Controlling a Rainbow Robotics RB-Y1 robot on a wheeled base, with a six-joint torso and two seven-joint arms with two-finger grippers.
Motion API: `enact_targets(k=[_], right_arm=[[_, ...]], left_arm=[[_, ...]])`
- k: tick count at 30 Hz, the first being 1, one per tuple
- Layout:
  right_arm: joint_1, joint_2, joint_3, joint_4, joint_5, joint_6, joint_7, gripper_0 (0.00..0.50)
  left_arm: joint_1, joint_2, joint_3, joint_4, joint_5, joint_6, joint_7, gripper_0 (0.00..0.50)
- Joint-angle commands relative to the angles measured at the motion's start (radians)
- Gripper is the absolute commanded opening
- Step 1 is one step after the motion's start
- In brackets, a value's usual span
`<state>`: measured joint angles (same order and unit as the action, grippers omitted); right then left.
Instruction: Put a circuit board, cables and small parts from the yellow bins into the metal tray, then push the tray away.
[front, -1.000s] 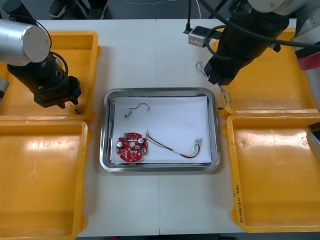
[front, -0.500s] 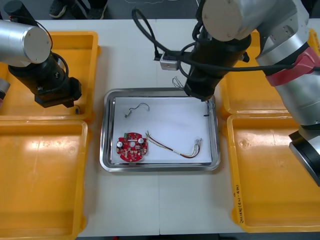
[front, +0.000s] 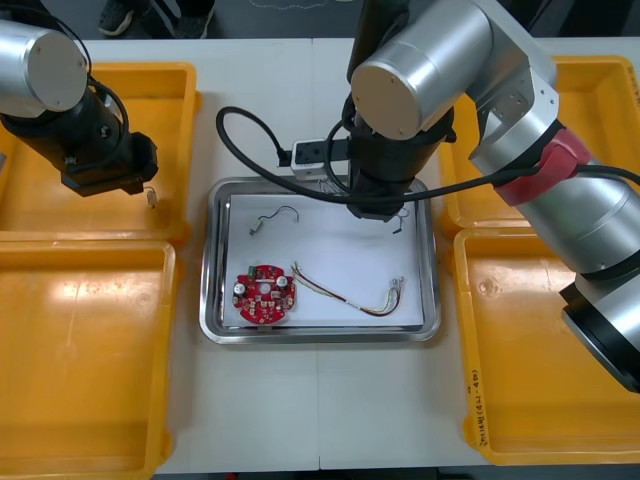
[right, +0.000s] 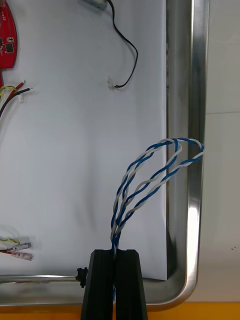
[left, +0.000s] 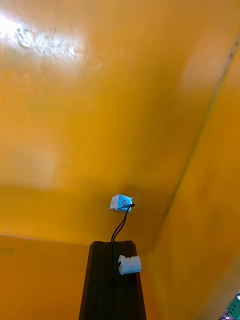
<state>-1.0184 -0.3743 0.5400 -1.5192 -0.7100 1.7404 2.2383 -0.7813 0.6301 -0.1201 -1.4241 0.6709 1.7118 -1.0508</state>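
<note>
Right gripper (right: 115, 252) has swung over the metal tray (front: 212, 262), clamped on the blue-and-white cable (right: 116, 230); left gripper (left: 112, 245) clamps a black cable (left: 121, 223).

circuit board (right: 6, 35) cropped, tray rim (front: 206, 280) half-hidden

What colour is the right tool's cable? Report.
Twisted blue and white cable, pinched in the right tool; right wrist view shows it best.

Only illegible handwriting on yellow bin (front: 474, 404)
</note>
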Motion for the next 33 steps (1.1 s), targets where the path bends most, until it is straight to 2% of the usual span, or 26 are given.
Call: enact_targets(k=[1, 10, 14, 19, 29, 30, 32, 33], right_arm=[[0.018, 0.014, 0.049, -0.015, 0.012, -0.039, 0.034, 0.0], [0.023, 0.031, 0.104, 0.051, 0.033, -0.108, 0.052, 0.0], [0.023, 0.045, 0.137, 0.079, 0.063, -0.137, 0.057, 0.0], [0.024, 0.049, 0.186, 0.108, 0.067, -0.194, 0.053, 0.0], [0.026, 0.063, 0.219, 0.155, 0.053, -0.226, 0.057, 0.0], [0.026, 0.063, 0.219, 0.155, 0.052, -0.228, 0.057, 0.0], [0.026, 0.063, 0.222, 0.155, 0.05, -0.228, 0.057, 0.0], [0.026, 0.063, 0.222, 0.155, 0.047, -0.228, 0.057, 0.0]], left_arm=[[0.007, 0.023, 0.054, -0.045, -0.025, 0.006, -0.078, 0.0], [0.007, 0.051, 0.082, -0.044, -0.07, -0.023, -0.084, 0.0], [0.007, 0.053, 0.089, -0.03, -0.116, -0.043, -0.084, 0.0], [-0.01, 0.053, 0.091, 0.047, -0.145, -0.097, -0.087, 0.0], [-0.059, 0.053, 0.092, 0.169, -0.156, -0.143, -0.107, 0.0], [-0.059, 0.053, 0.092, 0.168, -0.157, -0.143, -0.109, 0.007], [-0.059, 0.053, 0.092, 0.168, -0.154, -0.138, -0.11, 0.065], [-0.059, 0.053, 0.092, 0.168, -0.151, -0.136, -0.109, 0.153]])
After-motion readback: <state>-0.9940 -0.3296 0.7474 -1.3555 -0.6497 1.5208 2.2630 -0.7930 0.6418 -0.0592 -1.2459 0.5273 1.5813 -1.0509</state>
